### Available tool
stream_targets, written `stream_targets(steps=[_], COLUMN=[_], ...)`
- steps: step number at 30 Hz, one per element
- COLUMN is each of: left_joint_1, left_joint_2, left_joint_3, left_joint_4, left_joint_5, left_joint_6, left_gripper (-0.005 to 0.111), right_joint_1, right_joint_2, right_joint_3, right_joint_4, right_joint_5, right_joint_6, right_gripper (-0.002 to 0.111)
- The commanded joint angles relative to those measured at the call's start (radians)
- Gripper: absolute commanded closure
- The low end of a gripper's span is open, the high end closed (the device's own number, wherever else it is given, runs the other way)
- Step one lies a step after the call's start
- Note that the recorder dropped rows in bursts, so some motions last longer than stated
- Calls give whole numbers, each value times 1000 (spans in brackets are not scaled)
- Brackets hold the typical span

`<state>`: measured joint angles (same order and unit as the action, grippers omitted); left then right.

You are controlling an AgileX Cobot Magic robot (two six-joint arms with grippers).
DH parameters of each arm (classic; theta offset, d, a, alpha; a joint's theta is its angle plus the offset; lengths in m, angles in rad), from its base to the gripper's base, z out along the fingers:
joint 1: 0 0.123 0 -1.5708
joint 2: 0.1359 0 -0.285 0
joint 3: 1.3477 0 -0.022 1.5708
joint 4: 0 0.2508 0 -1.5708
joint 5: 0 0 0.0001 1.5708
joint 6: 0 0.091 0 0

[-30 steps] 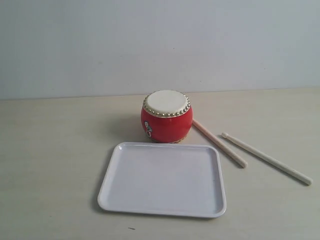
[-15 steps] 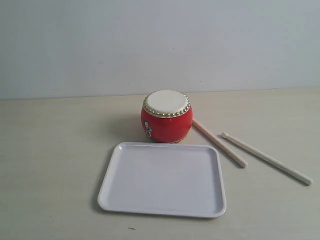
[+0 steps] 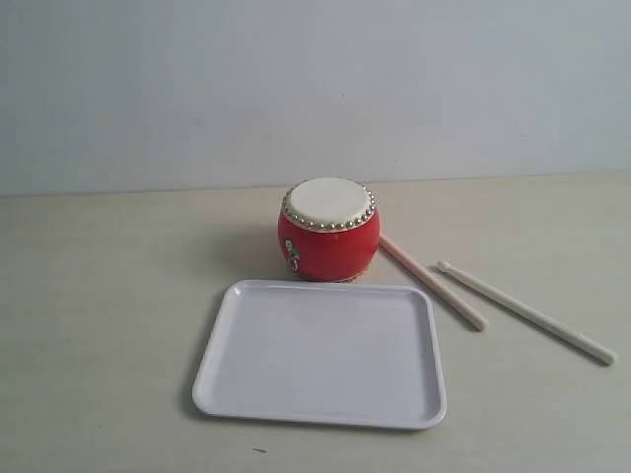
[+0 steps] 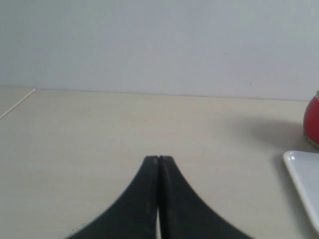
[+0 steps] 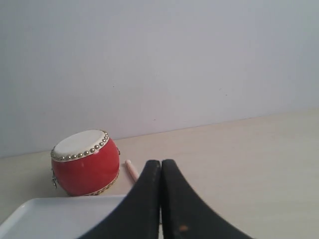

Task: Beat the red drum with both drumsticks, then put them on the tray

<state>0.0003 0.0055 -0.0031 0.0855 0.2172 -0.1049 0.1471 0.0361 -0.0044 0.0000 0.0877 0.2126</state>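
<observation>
The red drum (image 3: 328,231) stands upright on the table behind the white tray (image 3: 320,353), which holds nothing. Two pale drumsticks lie on the table right of the drum: one (image 3: 432,281) runs from the drum's base toward the front right, the other (image 3: 525,311) lies further right, roughly parallel. Neither gripper shows in the exterior view. My left gripper (image 4: 158,158) is shut and holds nothing, with the drum's edge (image 4: 312,119) and a tray corner (image 4: 304,177) off to one side. My right gripper (image 5: 160,162) is shut and holds nothing, near the drum (image 5: 85,162), a stick end (image 5: 131,169) and the tray (image 5: 55,216).
A pale wooden table (image 3: 108,296) carries everything, with a plain light wall (image 3: 315,89) behind it. The table's edge (image 4: 17,103) shows in the left wrist view.
</observation>
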Motion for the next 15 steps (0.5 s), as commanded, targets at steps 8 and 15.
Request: stream_targets(steps=[8,15], left_joint_1=[3,3], left_joint_2=[-6,-6], left_joint_3=[3,3], left_joint_4=[1,1], left_joint_5=[-3,-3], left_joint_6=[-5,-5], left_gripper=[107,107], right_joint_1=[-4,-4], right_joint_2=[-1,-1], right_joint_3=[4,4], right_joint_4=[-47,-135], right_joint_5=[-14,-14], right_joint_6=[-39,-95], right_gripper=[108,108])
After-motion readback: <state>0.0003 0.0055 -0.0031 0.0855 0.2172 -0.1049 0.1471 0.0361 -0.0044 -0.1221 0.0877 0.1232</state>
